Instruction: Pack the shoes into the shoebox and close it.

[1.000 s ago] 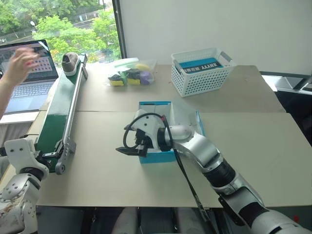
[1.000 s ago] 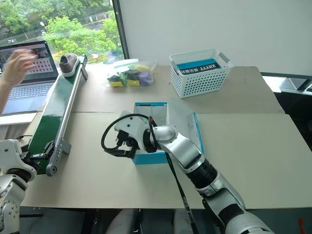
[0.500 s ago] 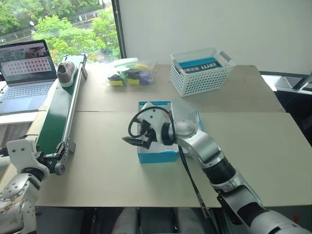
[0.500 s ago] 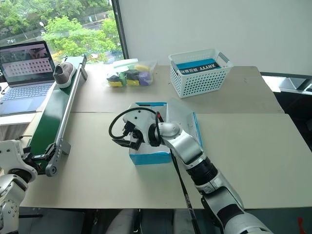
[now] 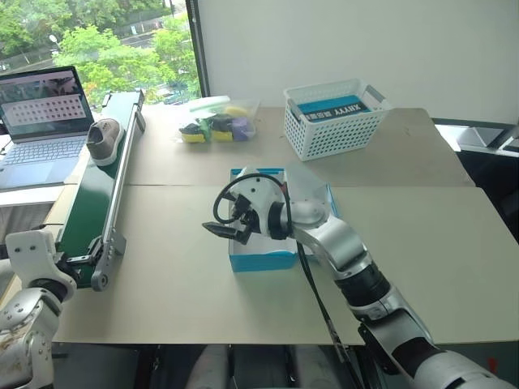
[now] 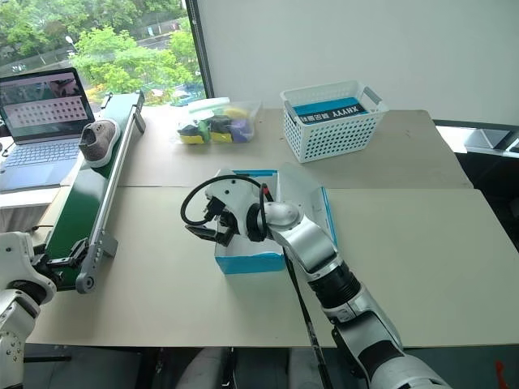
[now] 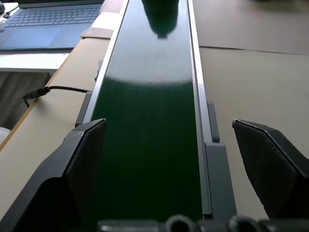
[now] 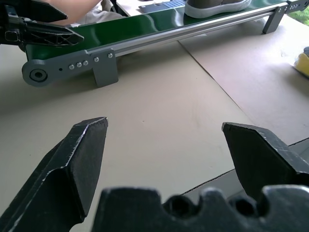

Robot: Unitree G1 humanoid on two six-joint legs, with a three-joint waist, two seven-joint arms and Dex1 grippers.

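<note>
Compared with a second ago, the grey-taupe low-top sneaker has travelled from the far end of the long green conveyor belt toward its middle, and the person's hand that was raised beside the open laptop has gone. Your right gripper has shifted slightly toward the bright blue cardboard shoebox, which sits open on the tan table to the right of the belt, its white inside showing. That gripper hovers over the box's left edge with its black fingers spread wide and nothing between them.

The right wrist view shows from closer what the head views also show: the sneaker's pale sole resting on the belt, seen beyond the parted fingertips. In the left wrist view, your left gripper straddles the near end of the belt, fully parted and empty. A white plastic lattice basket stands beyond the shoebox.
</note>
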